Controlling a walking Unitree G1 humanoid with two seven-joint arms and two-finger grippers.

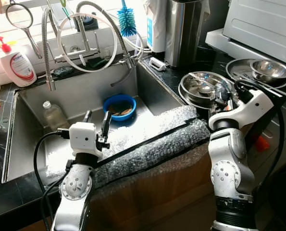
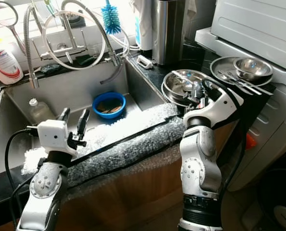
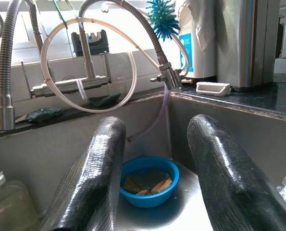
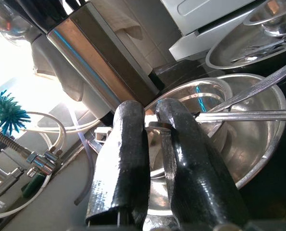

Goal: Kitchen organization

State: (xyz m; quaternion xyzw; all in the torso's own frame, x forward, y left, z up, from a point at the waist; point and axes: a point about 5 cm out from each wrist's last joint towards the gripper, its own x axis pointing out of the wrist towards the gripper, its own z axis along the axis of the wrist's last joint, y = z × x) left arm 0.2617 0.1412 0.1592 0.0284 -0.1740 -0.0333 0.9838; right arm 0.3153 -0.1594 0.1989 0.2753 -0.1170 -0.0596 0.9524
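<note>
We judge the tidying to be under way but far from finished. Our right pincer [image 4: 155, 159] is over the steel bowl [image 1: 203, 89] that sits on the bench [image 1: 181, 72] just right of the sink [image 1: 80, 96], and its fingers are pressed together on a thin metal utensil [image 4: 167, 159], apparently a spoon or fork handle, which it pinches above the bowl's rim; more cutlery lies across that bowl. Near the bench's far right edge a steel plate [image 1: 243, 72] carries a smaller bowl [image 1: 270, 70] and further cutlery, none of it sorted as far as we can see. Our left pincer [image 1: 95, 126] hovers over the front edge of the sink with its fingers spread and nothing between them, pointing toward the blue bowl [image 3: 147, 180] on the sink floor, which holds sponges. A plastic bottle [image 1: 51, 115] stands in the sink's left part. So one utensil is in hand, while the rest of the steelware and the sink's contents look left to do.
</note>
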